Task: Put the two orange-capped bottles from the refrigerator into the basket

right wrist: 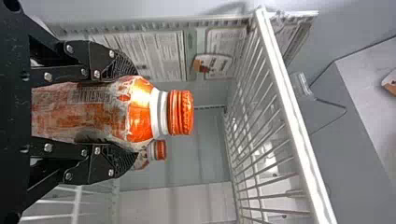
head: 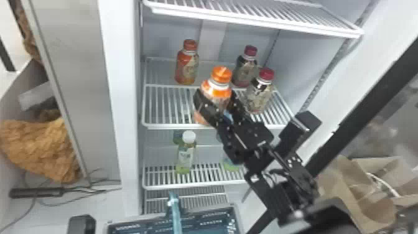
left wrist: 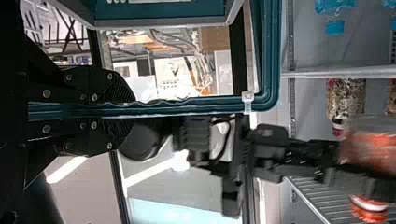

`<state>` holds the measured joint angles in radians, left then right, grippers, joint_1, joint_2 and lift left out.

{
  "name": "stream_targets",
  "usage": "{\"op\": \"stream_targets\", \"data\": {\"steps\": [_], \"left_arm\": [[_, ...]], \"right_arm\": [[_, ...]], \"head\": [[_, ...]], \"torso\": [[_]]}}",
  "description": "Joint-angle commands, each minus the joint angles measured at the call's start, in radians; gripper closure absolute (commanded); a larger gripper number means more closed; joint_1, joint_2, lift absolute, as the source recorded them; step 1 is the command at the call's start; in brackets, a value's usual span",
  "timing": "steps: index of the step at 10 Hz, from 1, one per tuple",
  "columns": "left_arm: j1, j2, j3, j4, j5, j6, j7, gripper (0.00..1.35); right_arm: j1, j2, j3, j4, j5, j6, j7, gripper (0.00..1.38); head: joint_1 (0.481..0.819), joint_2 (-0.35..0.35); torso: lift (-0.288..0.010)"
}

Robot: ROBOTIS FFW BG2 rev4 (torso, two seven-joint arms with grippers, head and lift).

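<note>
Fridge interior: white wire shelves (head: 161, 126) against pale grey walls
Gripped bottle (head: 217, 90): roughly upright by the middle shelf, ridged bright-orange cap, white neck ring, glossy orange shoulders, mottled orange-grey sleeve with barcode
Right gripper (head: 215, 100): pinching that bottle's body between both fingers
Second orange-capped bottle (head: 187, 66): standing on the middle shelf, farther back, cap a redder orange
Left gripper (left wrist: 133, 109): clamped on the teal basket handle (left wrist: 210, 106)

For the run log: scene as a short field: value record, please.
Right gripper: shut on an orange-capped plastic bottle
Left gripper: shut on a teal handle
Second orange-capped bottle: upright, rear left of white wire shelf
Same shelf, right: two maroon-capped bottles
Lower shelf: white-capped green bottle
Task status: one held, one shelved
</note>
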<state>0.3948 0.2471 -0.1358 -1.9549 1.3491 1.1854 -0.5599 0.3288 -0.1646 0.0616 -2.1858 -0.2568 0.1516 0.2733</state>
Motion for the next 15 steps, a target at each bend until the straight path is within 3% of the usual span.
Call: {"op": "stream_targets", "data": {"steps": [1,4,6,7,11,15], "left_arm": [[0.000,-0.002,0.004,0.000,-0.001,-0.002,0.000,1.21],[0.008,-0.003,0.016,0.000,-0.001,-0.002,-0.002,1.21],[0.010,-0.003,0.016,0.000,-0.001,-0.002,-0.002,1.21],[0.010,-0.002,0.014,0.000,-0.003,-0.002,-0.002,1.21],[0.003,0.000,0.008,0.000,-0.005,-0.002,-0.002,1.21],[0.000,0.001,0.006,0.000,-0.005,-0.002,0.000,1.21]], "right_arm": [[0.118,0.007,-0.048,-0.162,-0.012,0.140,0.027,0.88],[0.326,0.017,-0.137,-0.459,0.010,0.477,0.118,0.88],[0.371,0.025,-0.185,-0.545,0.045,0.683,0.188,0.88],[0.390,0.016,-0.187,-0.581,0.061,0.756,0.198,0.88],[0.336,-0.006,-0.201,-0.601,0.067,1.161,0.300,0.88],[0.272,-0.024,-0.175,-0.554,0.095,1.355,0.343,0.88]], "head": [[0.695,-0.292],[0.695,-0.321],[0.695,-0.344],[0.695,-0.350],[0.695,-0.350],[0.695,-0.350]], "torso": [[-0.040],[-0.040],[-0.040],[-0.040],[-0.040],[-0.040]]}}
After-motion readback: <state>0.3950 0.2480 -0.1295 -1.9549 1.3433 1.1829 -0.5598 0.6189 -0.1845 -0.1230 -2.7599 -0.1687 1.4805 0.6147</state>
